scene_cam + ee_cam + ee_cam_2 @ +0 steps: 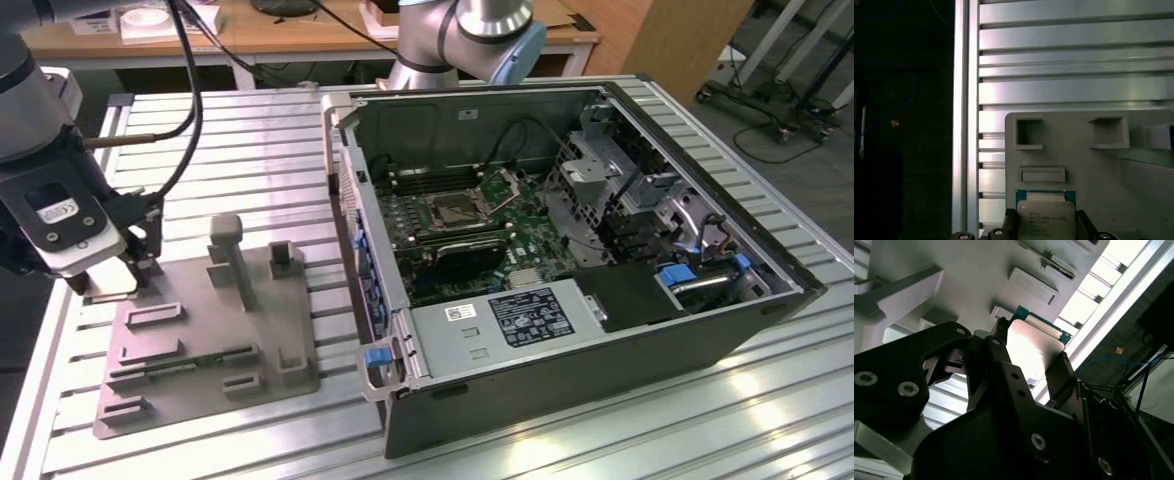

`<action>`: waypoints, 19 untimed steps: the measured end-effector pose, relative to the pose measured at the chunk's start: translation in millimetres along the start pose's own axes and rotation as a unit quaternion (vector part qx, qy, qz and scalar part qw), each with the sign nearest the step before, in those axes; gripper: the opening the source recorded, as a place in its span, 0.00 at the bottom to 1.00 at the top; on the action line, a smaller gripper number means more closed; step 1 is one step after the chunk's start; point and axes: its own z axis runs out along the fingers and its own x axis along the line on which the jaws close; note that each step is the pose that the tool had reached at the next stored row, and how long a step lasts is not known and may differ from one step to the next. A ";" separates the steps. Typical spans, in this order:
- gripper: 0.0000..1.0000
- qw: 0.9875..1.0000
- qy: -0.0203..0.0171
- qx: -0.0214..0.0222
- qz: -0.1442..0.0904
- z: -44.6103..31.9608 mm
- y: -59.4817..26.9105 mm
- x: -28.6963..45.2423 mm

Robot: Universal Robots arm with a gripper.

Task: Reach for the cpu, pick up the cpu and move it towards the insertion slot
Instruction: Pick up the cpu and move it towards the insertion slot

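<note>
The cpu (1046, 216), a silvery square chip on a green-edged board, sits between my gripper (1046, 224) fingers at the far corner of the grey fixture plate (1134, 170). In the second wrist view the dark fingers (1060, 371) press both side edges of the cpu (1031, 351), so the gripper (1030, 354) is shut on it. Whether the chip is off the plate I cannot tell. In the exterior view the gripper (114, 276) is at that view's left, over the plate's (200, 350) back corner. The insertion slot (454, 208) lies inside the open computer case, far to that view's right.
The fixture plate carries upright blocks (230, 255) and rectangular recesses (1029, 134). The open computer case (561, 250) stands on the ribbed metal table (240, 140). A second robot arm's base (467, 40) rises behind the case. The table's edge (966, 125) runs close beside the plate.
</note>
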 end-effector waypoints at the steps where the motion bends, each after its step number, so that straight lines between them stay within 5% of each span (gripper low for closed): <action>1: 0.54 1.000 0.000 0.000 0.000 -1.3 0.1 0.0; 9: 0.54 1.000 0.000 0.000 0.000 -8.6 0.4 -0.1; 19: 0.54 1.000 0.000 0.000 0.000 -9.2 0.4 0.0</action>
